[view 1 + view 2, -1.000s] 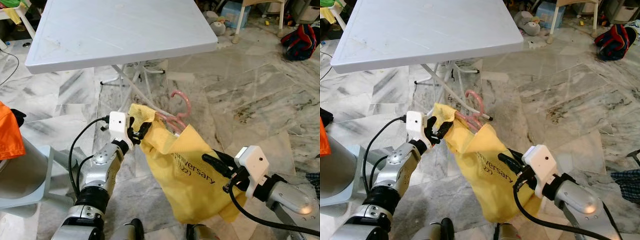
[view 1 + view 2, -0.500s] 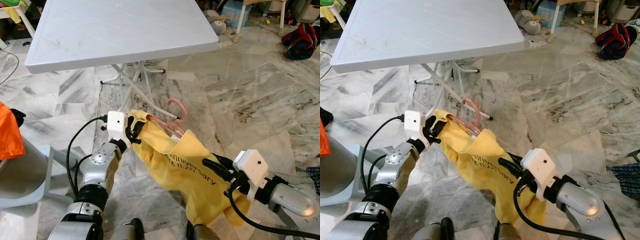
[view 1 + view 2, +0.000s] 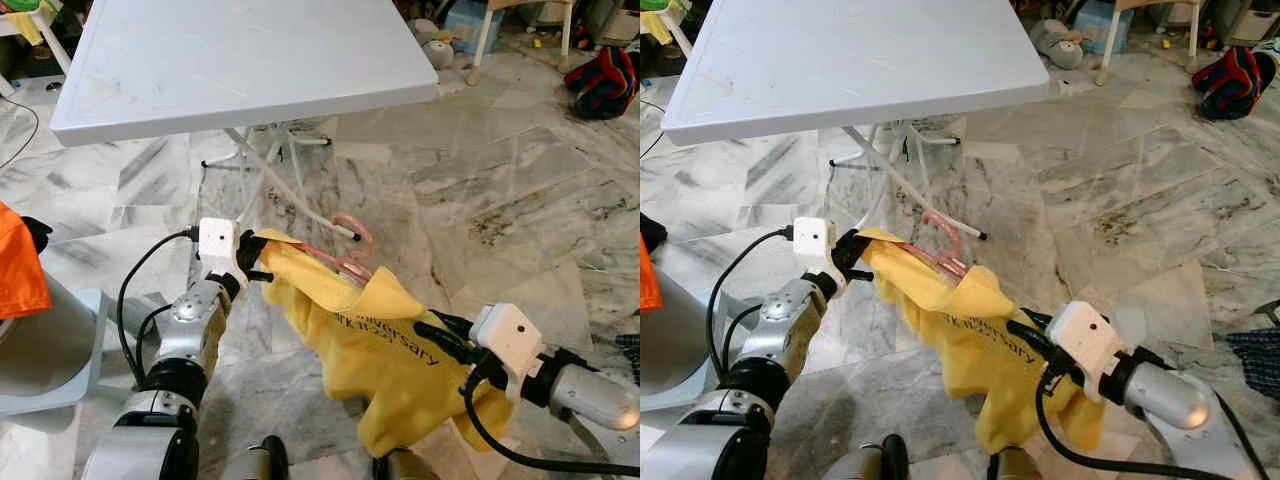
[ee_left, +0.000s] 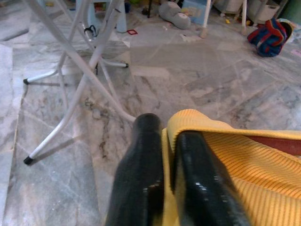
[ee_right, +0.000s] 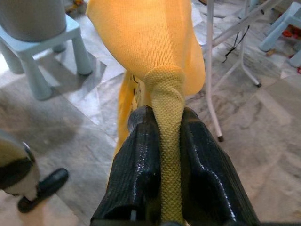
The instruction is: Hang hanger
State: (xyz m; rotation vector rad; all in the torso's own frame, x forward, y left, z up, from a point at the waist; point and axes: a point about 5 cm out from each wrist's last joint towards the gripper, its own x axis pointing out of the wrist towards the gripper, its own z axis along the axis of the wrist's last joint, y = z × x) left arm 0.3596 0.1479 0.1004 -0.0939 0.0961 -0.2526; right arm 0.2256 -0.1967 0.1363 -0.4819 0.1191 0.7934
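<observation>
A yellow T-shirt [image 3: 380, 345] with printed lettering is stretched in the air between my two grippers, over the marble floor. A pink hanger [image 3: 345, 255] sits inside its neck, the hook [image 3: 945, 232] sticking out toward the table. My left gripper [image 3: 250, 262] is shut on one shoulder of the shirt [image 4: 207, 141]. My right gripper [image 3: 440, 338] is shut on a bunched fold of the shirt [image 5: 169, 117] at the other end. The shirt's lower part hangs down between my arms.
A white folding table [image 3: 240, 60] stands just ahead, its crossed legs [image 3: 270, 165] under it. A pale stool [image 3: 60, 330] and orange cloth [image 3: 18, 265] are at my left. A red and blue bag [image 3: 600, 80] and a soft toy [image 3: 1060, 42] lie farther off.
Both grippers have spread apart, so the shirt now lies stretched more flat. The hanger has tilted lower with it. Both grips are unchanged.
</observation>
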